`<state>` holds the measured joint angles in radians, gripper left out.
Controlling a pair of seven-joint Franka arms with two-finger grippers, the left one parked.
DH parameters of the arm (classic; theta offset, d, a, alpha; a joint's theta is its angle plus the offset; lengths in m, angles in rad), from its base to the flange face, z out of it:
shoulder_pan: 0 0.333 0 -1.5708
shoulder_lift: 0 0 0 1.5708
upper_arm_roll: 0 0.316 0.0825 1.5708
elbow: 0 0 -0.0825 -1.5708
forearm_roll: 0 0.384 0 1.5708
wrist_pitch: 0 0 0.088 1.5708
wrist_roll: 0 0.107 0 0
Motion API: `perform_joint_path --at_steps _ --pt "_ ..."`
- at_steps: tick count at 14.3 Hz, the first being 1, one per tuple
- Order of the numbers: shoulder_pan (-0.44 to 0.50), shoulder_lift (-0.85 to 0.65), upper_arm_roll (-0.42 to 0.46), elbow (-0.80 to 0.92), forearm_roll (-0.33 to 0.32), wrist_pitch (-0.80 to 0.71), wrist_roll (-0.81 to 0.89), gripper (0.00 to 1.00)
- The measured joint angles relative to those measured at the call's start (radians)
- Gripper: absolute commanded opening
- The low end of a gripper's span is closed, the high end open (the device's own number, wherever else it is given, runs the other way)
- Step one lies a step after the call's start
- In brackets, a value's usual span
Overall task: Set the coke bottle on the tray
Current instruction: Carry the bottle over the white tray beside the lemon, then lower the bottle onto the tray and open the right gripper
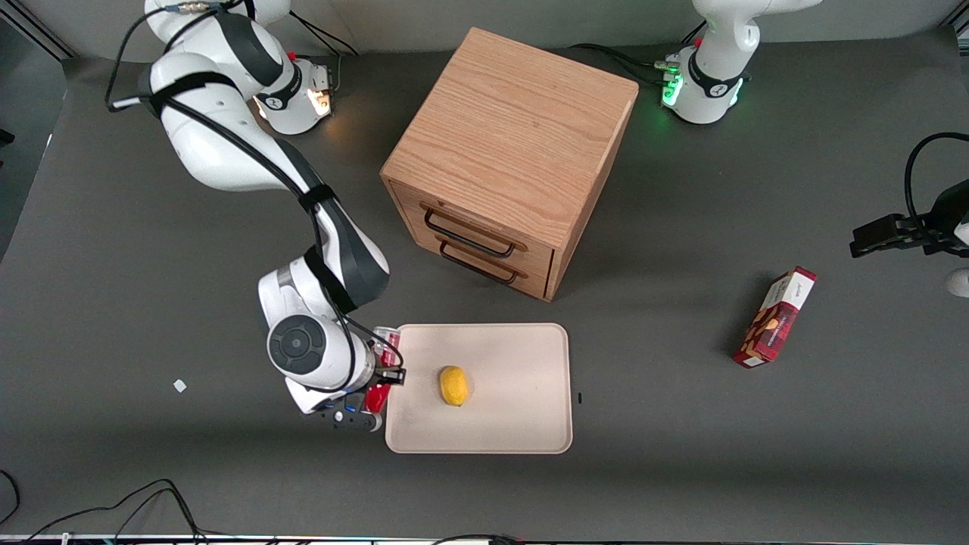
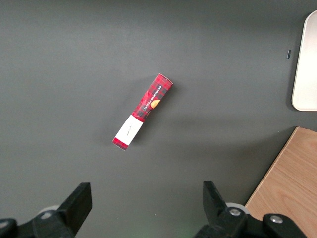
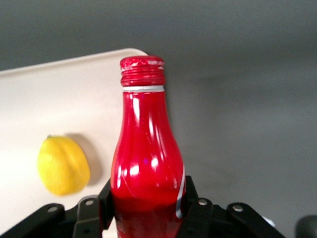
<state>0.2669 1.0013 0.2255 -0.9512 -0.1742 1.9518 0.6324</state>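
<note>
The right arm's two-finger gripper [image 1: 376,378] sits at the working arm's edge of the flat beige rectangular tray [image 1: 522,424], its fingers clamped around the lower body of the small red contoured coke bottle [image 3: 147,163], which points neck-first along the tray's rim line. On the tray, nearer its middle, lies a small yellow lemon [image 1: 453,385]. Judging from this, the bottle hangs only partly over the tray; released here, it could catch the low rim, tip, and roll onto the dark grey table [image 1: 151,265], or knock the lemon.
</note>
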Motion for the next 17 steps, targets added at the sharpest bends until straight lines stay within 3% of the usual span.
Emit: perform_joint_path --at_steps 4,11,12,14,15,16,17 --pt "0.003 0.066 0.004 0.01 0.0 0.095 -0.042 0.0" --pt "0.018 0.117 0.005 0.011 0.0 0.122 -0.129 0.0" --pt "0.018 0.119 0.005 0.011 0.0 0.127 -0.133 0.18" --pt "0.018 0.121 0.005 0.011 0.0 0.13 -0.138 0.37" --pt "0.018 0.121 0.005 0.012 0.0 0.133 -0.139 0.8" --pt "0.017 0.121 0.004 0.013 0.0 0.135 -0.139 1.0" --pt "0.017 0.121 0.004 0.013 0.0 0.139 -0.14 1.0"
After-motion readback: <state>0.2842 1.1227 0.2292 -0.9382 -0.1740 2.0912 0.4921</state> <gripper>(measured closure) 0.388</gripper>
